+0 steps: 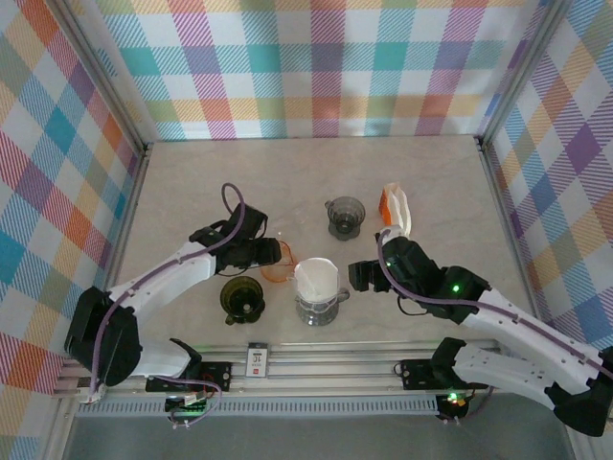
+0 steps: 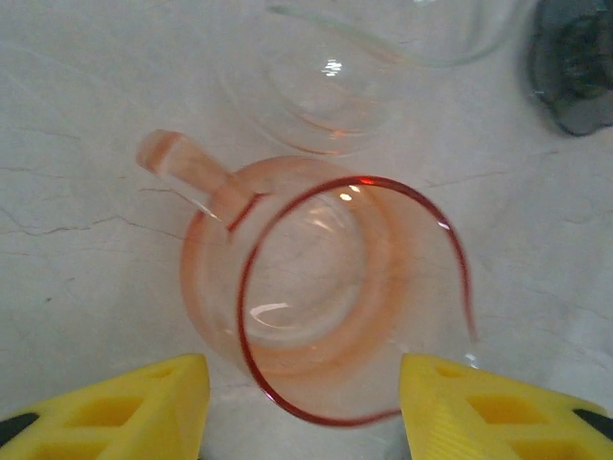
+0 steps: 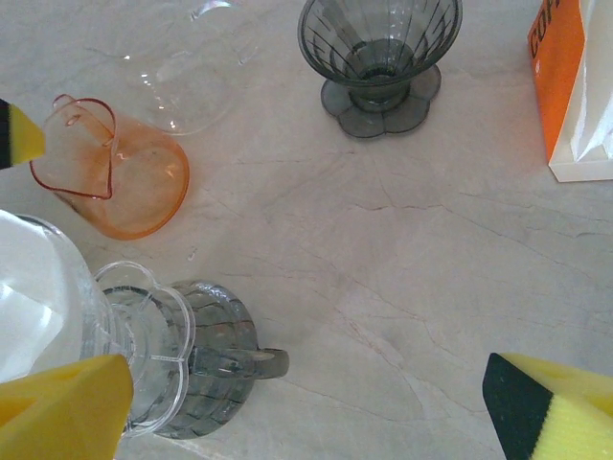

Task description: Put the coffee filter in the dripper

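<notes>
final step, judged. near edge: olive dripper [image 1: 242, 297], empty; white paper filter [image 1: 314, 276] seated in the clear dripper [image 3: 134, 316]. right pincer [image 1: 362, 275] wide, empty, just beside it. left pincer [image 2: 305, 383] half-spread, straddling the empty orange cup [image 2: 316, 287]; next move probably calls for backing clear. mid-bench: grey dripper [image 1: 345, 216], empty; filter packet [image 1: 395, 209].

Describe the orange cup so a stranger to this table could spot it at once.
Near the middle of the table stand several drippers. The orange cup sits just left of the white filter, in front of the left gripper. It alone is see-through orange with a red rim; its neighbours are grey, olive or clear.
</notes>
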